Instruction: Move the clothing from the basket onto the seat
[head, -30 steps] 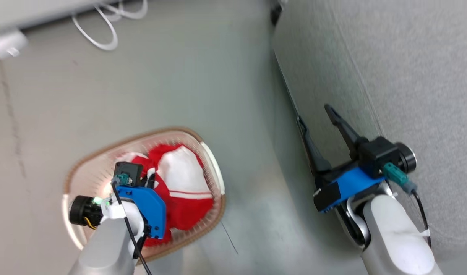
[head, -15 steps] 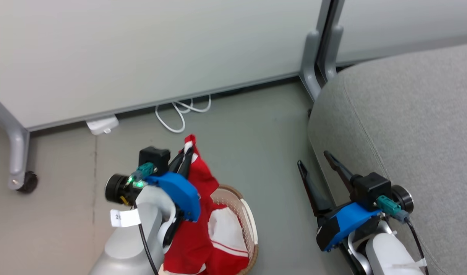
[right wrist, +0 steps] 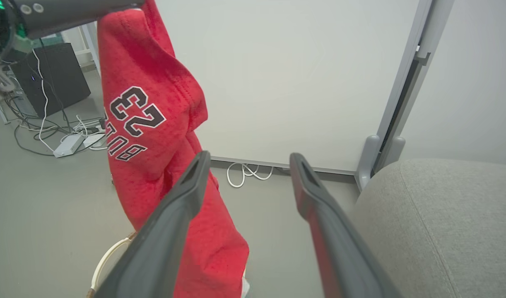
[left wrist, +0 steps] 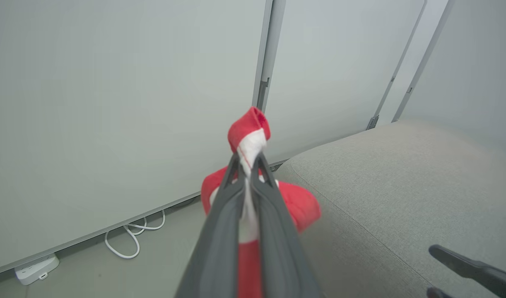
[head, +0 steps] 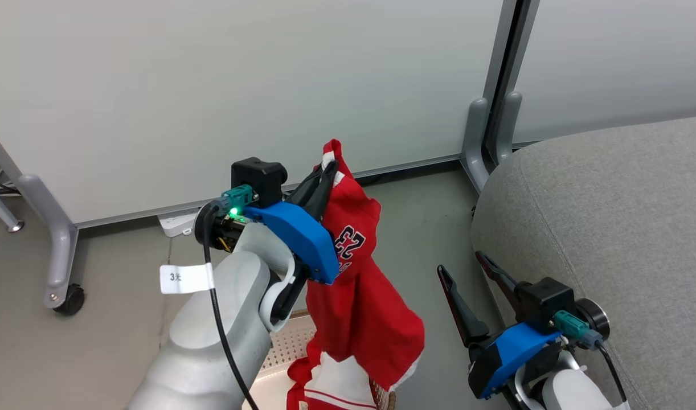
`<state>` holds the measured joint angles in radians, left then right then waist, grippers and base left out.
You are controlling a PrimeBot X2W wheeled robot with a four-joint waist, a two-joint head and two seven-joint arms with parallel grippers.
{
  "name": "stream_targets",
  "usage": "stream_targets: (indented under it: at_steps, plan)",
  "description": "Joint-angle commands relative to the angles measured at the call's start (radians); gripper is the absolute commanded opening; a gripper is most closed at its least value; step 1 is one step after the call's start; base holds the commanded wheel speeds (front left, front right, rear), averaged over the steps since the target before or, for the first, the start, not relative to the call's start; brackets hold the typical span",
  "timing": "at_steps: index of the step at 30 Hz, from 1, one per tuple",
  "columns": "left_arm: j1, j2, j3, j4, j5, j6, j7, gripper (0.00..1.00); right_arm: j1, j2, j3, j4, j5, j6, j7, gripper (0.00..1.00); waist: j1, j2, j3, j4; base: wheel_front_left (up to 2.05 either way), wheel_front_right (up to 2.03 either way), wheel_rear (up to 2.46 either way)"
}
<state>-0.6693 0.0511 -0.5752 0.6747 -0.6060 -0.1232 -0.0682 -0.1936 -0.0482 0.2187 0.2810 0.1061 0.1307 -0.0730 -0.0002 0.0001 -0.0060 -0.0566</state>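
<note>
A smooth grey-green floor (head: 416, 228) runs from the seat (head: 610, 199), a large grey fabric cushion with a rounded edge, to the pale partition panels (head: 211, 85) standing behind the seat on grey feet. A white cable (left wrist: 128, 236) loops at the foot of the panels, left of the seat. The basket (head: 291, 341) stands on the floor left of the seat, apart from it, with a second garment (head: 336, 387), red and white, inside. The left gripper (head: 325, 171) is clamped on the white-trimmed edge of the jersey (head: 359, 285), which hangs over the basket. The right gripper (head: 460, 262) is spread wide and empty, just beside the seat's edge.
</note>
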Motion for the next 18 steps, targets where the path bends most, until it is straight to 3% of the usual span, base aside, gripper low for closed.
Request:
stream_targets:
  at_steps: [1,11,18]
  plan:
    - [-0.015,-0.001,-0.01,-0.01,-0.014,0.011,0.007,0.0,0.02,-0.004,0.003,-0.004,0.004,0.0,0.002,1.0,0.0002,-0.0001,-0.003,-0.004,0.0,0.0,0.0]
    - [-0.014,0.0,-0.063,-0.015,-0.047,0.044,0.009,0.0,0.014,-0.004,0.034,-0.008,0.02,0.0,0.015,1.0,0.0002,-0.0001,-0.009,-0.018,0.0,0.0,0.0]
    - [-0.026,-0.001,-0.096,-0.02,-0.067,0.044,0.013,0.0,-0.068,-0.004,0.157,0.043,0.123,0.0,0.032,1.0,0.0002,-0.0001,0.0,-0.018,0.0,0.0,0.0]
